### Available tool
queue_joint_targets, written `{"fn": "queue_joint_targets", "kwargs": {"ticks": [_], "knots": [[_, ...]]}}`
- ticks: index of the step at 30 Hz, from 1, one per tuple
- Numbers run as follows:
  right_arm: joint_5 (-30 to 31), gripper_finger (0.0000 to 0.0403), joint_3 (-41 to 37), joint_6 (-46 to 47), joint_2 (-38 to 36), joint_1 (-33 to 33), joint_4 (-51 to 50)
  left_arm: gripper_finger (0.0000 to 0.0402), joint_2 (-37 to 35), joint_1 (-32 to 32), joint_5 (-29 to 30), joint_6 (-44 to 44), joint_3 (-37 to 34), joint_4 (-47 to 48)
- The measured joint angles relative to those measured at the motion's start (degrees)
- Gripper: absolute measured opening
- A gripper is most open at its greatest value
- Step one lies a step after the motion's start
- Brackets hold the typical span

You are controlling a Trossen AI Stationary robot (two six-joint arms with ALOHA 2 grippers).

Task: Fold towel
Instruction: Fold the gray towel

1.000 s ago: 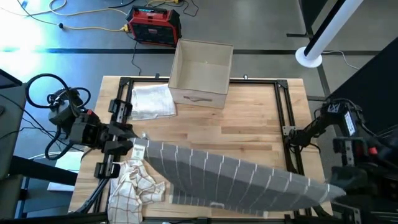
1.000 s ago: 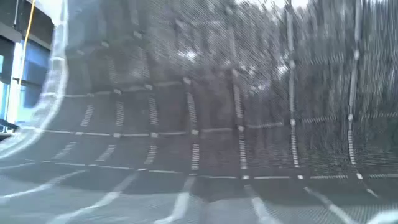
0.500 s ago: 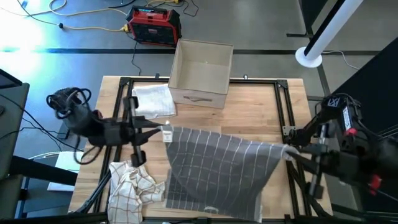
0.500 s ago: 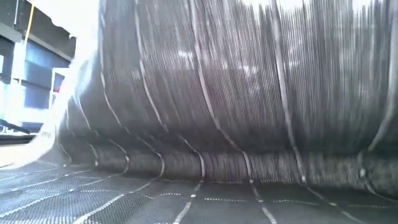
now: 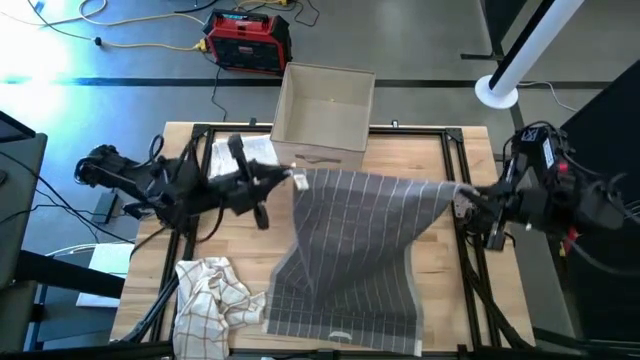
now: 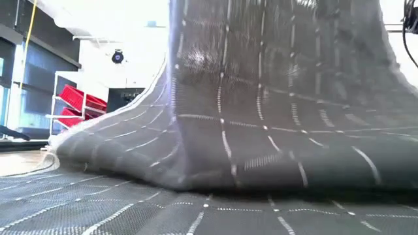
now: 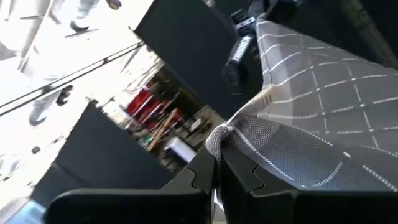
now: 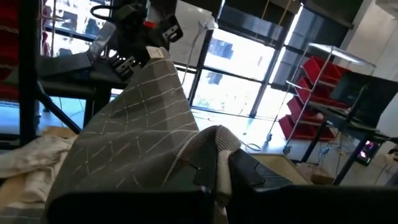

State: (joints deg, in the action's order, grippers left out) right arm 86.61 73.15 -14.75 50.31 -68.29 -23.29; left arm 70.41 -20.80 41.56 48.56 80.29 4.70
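Both sets of jaws are pinched tight on cloth here. The left gripper (image 5: 292,179) has one top corner of the grey towel (image 5: 350,250) clamped between its fingers (image 7: 205,177); in the left wrist view the corner bunches up right where they meet. The right gripper (image 5: 462,200) is doing the same with the other top corner, with the fabric folded over its fingers (image 8: 239,171).

So the towel's top edge is strung between the two grippers, lifted off the table (image 5: 420,160) and sitting just in front of the cardboard box (image 5: 322,115). It sags a bit in the middle. From there the cloth slopes down away from the box, and its lower end lies flat on the wood near the table's front edge. In the low view it fills nearly everything, rising like a tent.

Beside the box, to its left, is a white cloth (image 5: 245,160), partly under the left arm. A checked cloth (image 5: 215,300) lies crumpled near the front left corner, just beside the towel's lower edge.
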Motion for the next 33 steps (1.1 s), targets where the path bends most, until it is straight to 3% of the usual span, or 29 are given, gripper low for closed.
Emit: {"fn": "queue_joint_targets", "kwargs": {"ticks": [5,11,19,23,28,33], "knots": [[-0.05,0.0,-2.13,-2.01,-4.61,0.01,-1.85,0.0,0.12,5.11,1.09,0.47,0.0,3.51],[-0.97,0.0,-4.49,5.67,-7.93,0.02,-10.18,0.0,0.09,10.55,0.56,-3.24,0.0,11.27],[-3.48,0.0,-5.16,38.01,-10.34,0.02,-39.42,0.0,0.11,20.3,-10.06,-11.23,0.0,20.34],[-8.24,0.0,-5.16,51.61,-10.38,0.02,-48.21,0.0,0.07,23.02,-17.36,-15.34,0.0,24.01],[-17.92,0.0,-7.59,63.74,-9.22,0.02,-50.61,0.0,-0.34,23.64,-22.54,-23.88,-4.41,31.0],[-26.21,0.0,-15.76,73.51,-7.16,0.02,-44.07,0.0,-0.33,20.55,-26.65,-31.99,-11.27,33.66]]}}
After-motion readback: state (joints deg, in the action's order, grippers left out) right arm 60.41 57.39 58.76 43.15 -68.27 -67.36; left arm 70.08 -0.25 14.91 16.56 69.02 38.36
